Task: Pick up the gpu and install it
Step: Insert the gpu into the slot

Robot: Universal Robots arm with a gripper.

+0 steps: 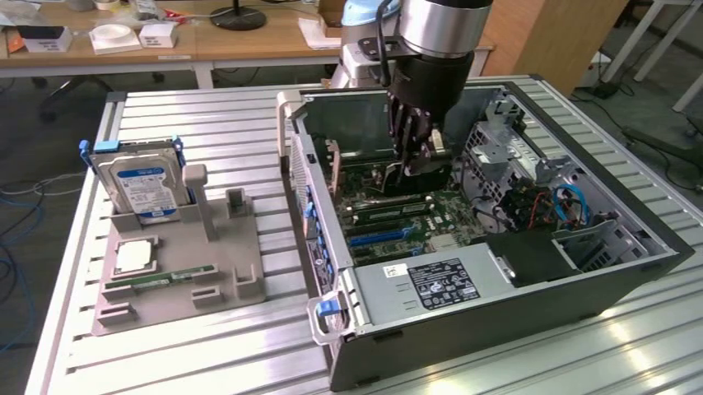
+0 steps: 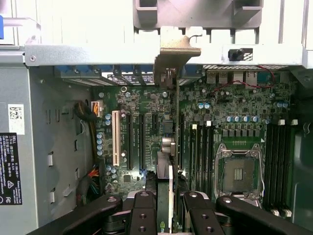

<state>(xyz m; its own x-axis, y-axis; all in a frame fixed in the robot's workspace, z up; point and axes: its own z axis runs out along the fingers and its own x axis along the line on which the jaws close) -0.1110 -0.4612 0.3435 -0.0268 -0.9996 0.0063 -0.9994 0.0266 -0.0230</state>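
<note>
The gpu [image 2: 171, 176] is grasped edge-on by the clenched claw [image 2: 169, 203] inside the open computer case [image 1: 598, 284], which is laid on the bench [image 1: 197, 354]. The card is held upright at the motherboard [image 2: 142, 112] slots, with its metal bracket [image 2: 172, 54] at the case's rear wall.

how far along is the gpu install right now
Done: the gpu is picked up and inside the open computer case. In hand: the gripper is shut on it, holding it edge-on over the motherboard slots. Left: whether it is seated cannot be told, and it is not yet released.
</note>
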